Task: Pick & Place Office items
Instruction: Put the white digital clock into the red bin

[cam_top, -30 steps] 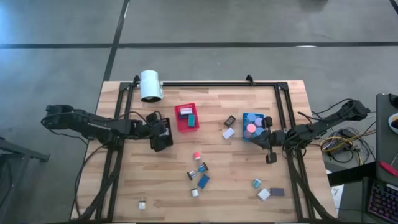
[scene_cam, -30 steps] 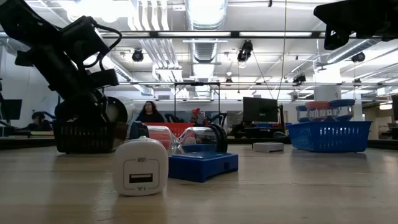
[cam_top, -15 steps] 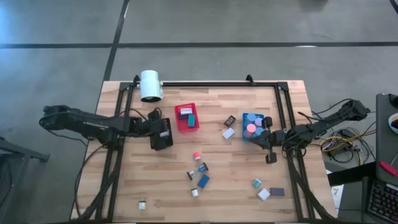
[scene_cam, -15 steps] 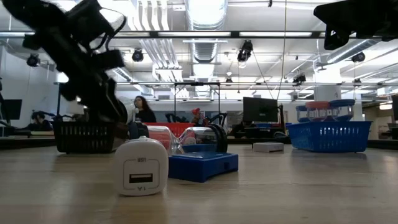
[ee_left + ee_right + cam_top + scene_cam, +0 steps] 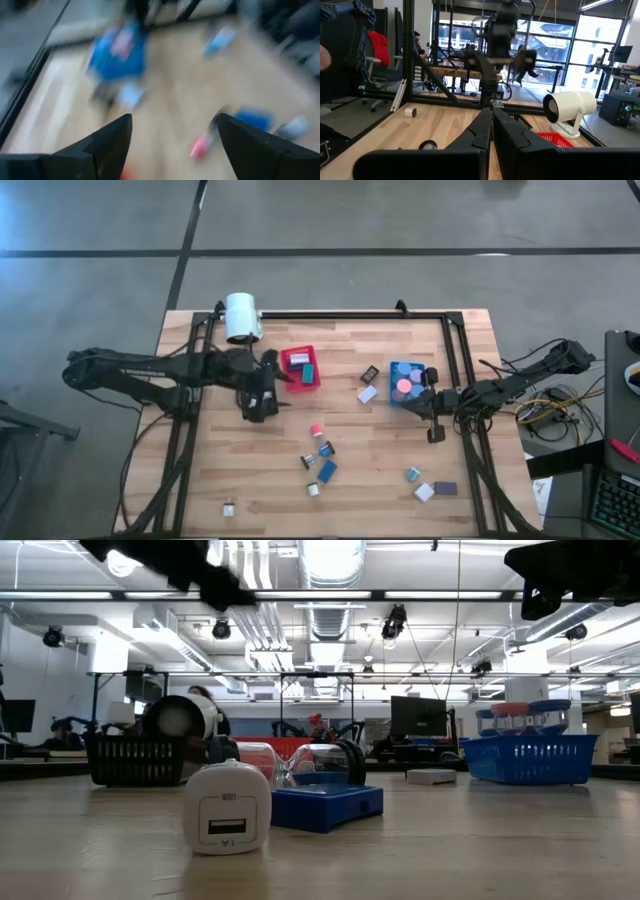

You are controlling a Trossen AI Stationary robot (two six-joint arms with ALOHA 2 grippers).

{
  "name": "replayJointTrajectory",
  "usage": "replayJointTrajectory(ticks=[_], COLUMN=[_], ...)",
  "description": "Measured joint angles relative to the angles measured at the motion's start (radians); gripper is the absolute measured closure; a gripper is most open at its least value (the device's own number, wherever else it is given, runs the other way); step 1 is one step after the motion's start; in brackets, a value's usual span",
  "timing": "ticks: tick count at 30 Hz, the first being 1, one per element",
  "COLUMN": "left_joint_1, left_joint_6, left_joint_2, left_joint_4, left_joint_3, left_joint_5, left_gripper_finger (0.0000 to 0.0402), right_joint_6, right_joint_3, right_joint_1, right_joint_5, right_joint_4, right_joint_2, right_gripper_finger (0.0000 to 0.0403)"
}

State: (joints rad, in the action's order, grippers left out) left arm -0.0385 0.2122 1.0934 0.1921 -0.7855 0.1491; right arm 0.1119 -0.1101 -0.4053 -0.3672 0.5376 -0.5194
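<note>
The office items lie scattered on the wooden table: a pink piece (image 5: 316, 429), blue and teal blocks (image 5: 327, 470), a white block (image 5: 367, 393), a white charger-like block (image 5: 229, 507) that stands near the camera in the low view (image 5: 228, 808), and more at the near right (image 5: 432, 489). My left gripper (image 5: 272, 380) (image 5: 172, 135) is open and raised between the black bin (image 5: 258, 406) and the red bin (image 5: 300, 368); nothing shows between its fingers. My right gripper (image 5: 434, 430) (image 5: 491, 125) is shut, held above the table near the blue bin (image 5: 408, 383).
A white cylinder (image 5: 242, 317) lies at the far left of the table. A black metal frame (image 5: 330, 314) runs along the far edge and down both sides. The red and blue bins hold several pieces. Open wood lies at the near left.
My left gripper has risen from just over the black bin and swung toward the red bin and the far edge; in the low view it climbed from the bin to the picture's top. The bins and the pieces have stayed put.
</note>
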Motion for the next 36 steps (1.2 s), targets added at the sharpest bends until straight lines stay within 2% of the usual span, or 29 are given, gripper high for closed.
replayJointTrajectory(ticks=[2, 5, 9, 12, 13, 19, 24, 30, 33, 36], left_joint_1=[-0.009, -0.021, -0.03, -0.054, -0.068, -0.158, -0.175, -0.176, -0.176, -0.176], left_joint_6=[0.002, 0.003, 0.017, 0.019, 0.007, -0.156, -0.189, -0.22, -0.209, -0.206], left_joint_2=[-0.005, -0.005, -0.018, -0.063, -0.088, -0.244, -0.316, -0.351, -0.362, -0.362], left_joint_4=[-0.083, -0.111, -0.156, -0.263, -0.311, -0.625, -0.758, -0.931, -0.94, -0.94], left_joint_3=[0.001, 0.004, 0.055, 0.148, 0.186, 0.455, 0.62, 0.746, 0.769, 0.779], left_joint_5=[0.093, 0.124, 0.131, 0.189, 0.214, 0.23, 0.223, 0.218, 0.217, 0.217], left_gripper_finger=[0.0125, 0.018, 0.0289, 0.0372, 0.0386, 0.0395, 0.0397, 0.0398, 0.0397, 0.0397], right_joint_6=[0.001, 0.022, 0.027, 0.03, 0.031, 0.037, 0.047, 0.022, 0.022, 0.002], right_joint_3=[0.0, 0.0, 0.0, 0.0, 0.0, 0.0, 0.0, -0.031, -0.111, -0.227], right_joint_1=[0.0, 0.0, 0.0, 0.0, 0.0, 0.0, 0.0, 0.0, 0.0, 0.0], right_joint_5=[0.0, 0.0, 0.0, 0.0, 0.0, 0.0, -0.006, -0.082, -0.114, -0.163], right_joint_4=[0.0, 0.0, -0.001, -0.001, -0.001, 0.0, 0.006, 0.034, -0.049, -0.212], right_joint_2=[0.0, 0.0, 0.0, 0.0, 0.0, 0.0, -0.002, -0.032, -0.074, -0.134], right_gripper_finger=[0.039, 0.039, 0.039, 0.039, 0.039, 0.039, 0.039, 0.039, 0.039, 0.039])
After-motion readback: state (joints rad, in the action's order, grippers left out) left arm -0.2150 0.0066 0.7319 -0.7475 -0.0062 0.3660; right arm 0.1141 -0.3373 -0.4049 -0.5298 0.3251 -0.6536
